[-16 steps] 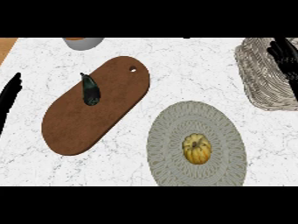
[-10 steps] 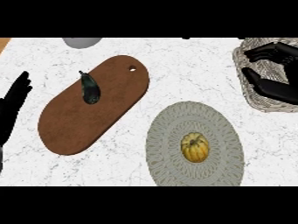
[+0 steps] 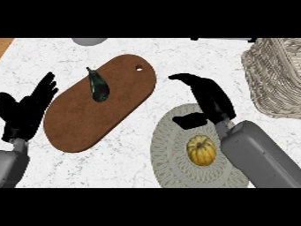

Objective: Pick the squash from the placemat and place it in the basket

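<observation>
So here's the view looking down at the counter: the squash (image 3: 201, 151) is sitting on the round woven placemat (image 3: 167, 154), a bit right of its middle, yellow-orange with ribs, stem end up toward the far side. Nothing is touching it. My right hand (image 3: 208, 96) is over the top edge of the placemat, up and slightly right of the squash, with the fingers stretched forward toward the far side of the counter and bent down a little at the tips. The thumb sticks out to the left over the mat. It's not wrapped around anything, so call it released. My right forearm (image 3: 260, 156) runs in from the lower right and sits just beside the squash, covering the mat's right edge.

The basket (image 3: 283, 79) is up in the far right corner, pale wicker, partly cut off by the edge of the view, well apart from the squash.

My left hand (image 3: 25, 110) is over at the left edge, fingers up and spread, relaxed, holding nothing, just beside the brown wooden cutting board (image 3: 100, 110). The board lies tilted, with its hanging hole at the far end. A small dark eggplant (image 3: 99, 86) lies on the upper part of the board. There's a grey bowl-ish thing (image 3: 89, 41) poking in at the top edge, can't tell much about it.
</observation>
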